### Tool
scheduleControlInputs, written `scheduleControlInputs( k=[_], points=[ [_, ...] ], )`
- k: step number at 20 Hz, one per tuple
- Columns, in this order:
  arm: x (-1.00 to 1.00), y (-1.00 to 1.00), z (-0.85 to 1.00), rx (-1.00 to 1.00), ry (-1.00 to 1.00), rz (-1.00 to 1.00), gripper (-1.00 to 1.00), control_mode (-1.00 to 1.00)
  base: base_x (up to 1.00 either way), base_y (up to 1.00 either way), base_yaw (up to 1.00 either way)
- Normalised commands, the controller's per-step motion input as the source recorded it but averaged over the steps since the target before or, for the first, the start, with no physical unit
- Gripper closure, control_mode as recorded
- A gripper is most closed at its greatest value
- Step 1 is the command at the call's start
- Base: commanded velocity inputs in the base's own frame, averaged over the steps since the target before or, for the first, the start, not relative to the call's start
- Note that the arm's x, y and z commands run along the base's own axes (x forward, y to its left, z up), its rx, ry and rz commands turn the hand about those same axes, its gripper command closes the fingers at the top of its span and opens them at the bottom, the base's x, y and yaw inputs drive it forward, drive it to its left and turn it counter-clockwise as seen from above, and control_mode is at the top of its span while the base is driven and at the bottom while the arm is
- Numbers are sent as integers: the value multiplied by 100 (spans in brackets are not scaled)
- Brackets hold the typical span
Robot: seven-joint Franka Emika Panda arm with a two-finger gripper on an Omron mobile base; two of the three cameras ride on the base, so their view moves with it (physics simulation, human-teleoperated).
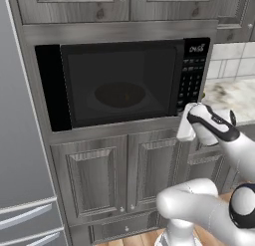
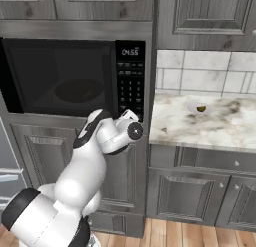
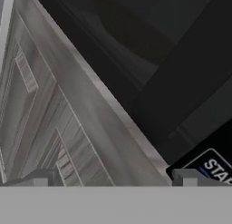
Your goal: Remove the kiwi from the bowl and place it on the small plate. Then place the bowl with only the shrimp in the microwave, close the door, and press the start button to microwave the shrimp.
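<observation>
The gripper stands with its jaws spread wide and nothing between them, its two grey fingertips rising at the bottom of the hand view just short of the microwave's lower right corner. By the right fingertip sits a white-edged start button on which the letters "STA" can be read, the rest running out of the picture. In the left base view the white hand sits in front of the bottom of the black keypad panel, at the right end of the microwave. The door of dark tinted glass lies shut, flush with the frame, and through it the bowl shows as a wide dark round shape in the middle of the cavity; what lies in it cannot be told through the tint. White clock digits at the top of the panel read "04:55". To the right, on the speckled stone counter below a pale tiled wall, the small plate stands well apart from the microwave with the kiwi lying on it. Grey wood-grain cabinet doors run beneath the microwave.
</observation>
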Motion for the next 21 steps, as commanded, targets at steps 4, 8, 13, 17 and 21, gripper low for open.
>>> scheduleControlInputs(
  k=[4,8,13,17,21],
  points=[
    [29,0,-13,0,0,0,-100,-100,0,0,0],
    [29,-1,-2,0,0,0,-100,-100,0,0,0],
    [32,-10,0,0,0,0,-100,-100,0,0,0],
    [35,-1,-2,0,0,0,-100,-100,0,0,0],
    [35,-2,0,0,0,0,-100,-100,0,0,0]
  ],
)
